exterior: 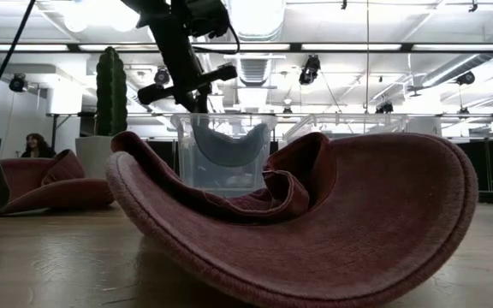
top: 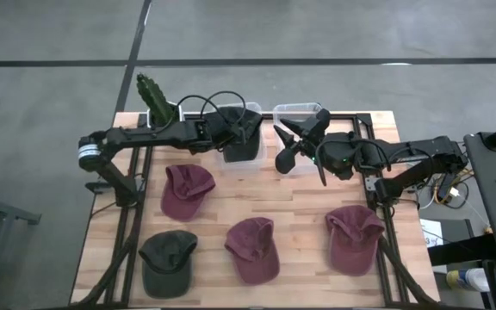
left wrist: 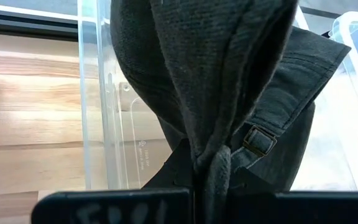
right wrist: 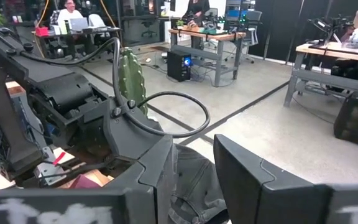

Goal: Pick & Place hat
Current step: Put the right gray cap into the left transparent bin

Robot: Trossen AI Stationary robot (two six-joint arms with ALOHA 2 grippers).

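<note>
A dark grey hat (left wrist: 197, 68) hangs into a clear plastic bin (left wrist: 98, 124) at the table's far edge, and my left gripper (top: 241, 133) is above that bin, shut on the hat. In the low view the hat (exterior: 229, 145) shows through the bin's wall (exterior: 187, 162). My right gripper (top: 293, 142) hovers open next to it, over a second clear bin (top: 295, 110), touching nothing. Three maroon hats (top: 186, 189) (top: 254, 248) (top: 354, 237) and a dark green hat (top: 169, 261) lie on the wooden table. My left gripper (left wrist: 207, 186) pinches a bunched fold of the dark grey hat's cloth (left wrist: 211, 163) between its two fingers, close to the strap's buckle (left wrist: 260, 140). It comes from above, pointing down. The hat hangs below the fingers inside the bin; whether it touches the bin's floor is hidden.
A potted cactus (top: 151, 96) stands at the table's far left corner, beside the left arm. A dark metal frame (top: 136, 207) runs along the table's left and right sides. The maroon hat (exterior: 315, 222) nearest the low camera fills most of that view. Bare wood (top: 304, 202) lies between the hats.
</note>
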